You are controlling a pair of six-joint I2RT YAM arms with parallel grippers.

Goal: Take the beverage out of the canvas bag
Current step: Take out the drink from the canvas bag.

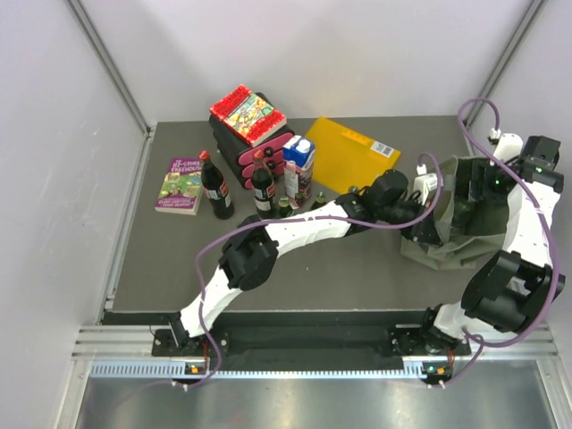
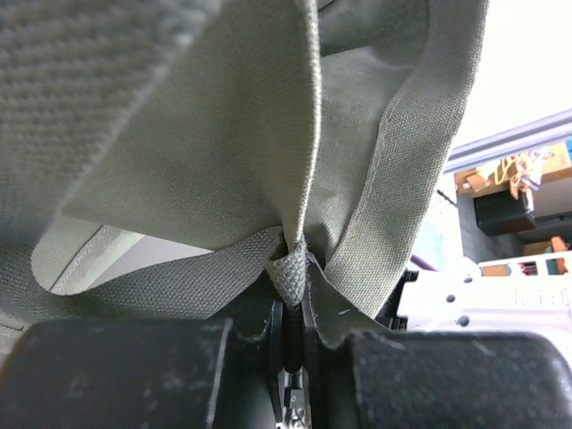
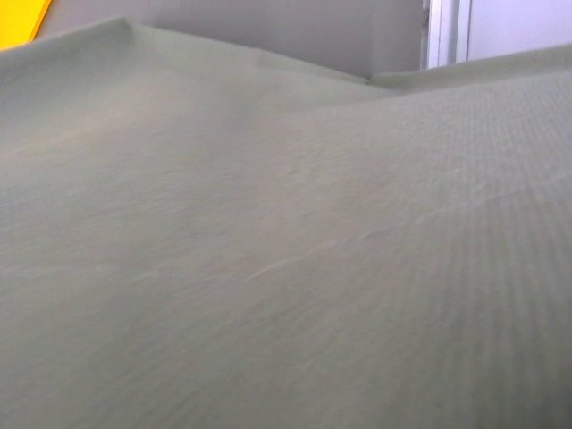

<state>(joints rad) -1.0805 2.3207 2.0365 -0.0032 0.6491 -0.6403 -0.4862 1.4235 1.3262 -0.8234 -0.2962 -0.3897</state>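
A dark grey matte surface (image 1: 357, 268) is boxed in by pale white panel walls (image 1: 313, 45) at the back and both sides, which meet at slim silver metal corner posts (image 1: 107, 67). A silver aluminium frame rail (image 1: 116, 340) runs along the near edge, with a brushed steel sheet (image 1: 295, 402) below it in the top view. The light is soft and even, casting only faint shadows.

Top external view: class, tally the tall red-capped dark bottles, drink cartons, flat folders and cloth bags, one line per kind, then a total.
Tall dark bottles with red caps: 2
Blue and white drink carton: 1
Flat yellow-orange folder: 1
Olive-green canvas bag: 1
Total: 5
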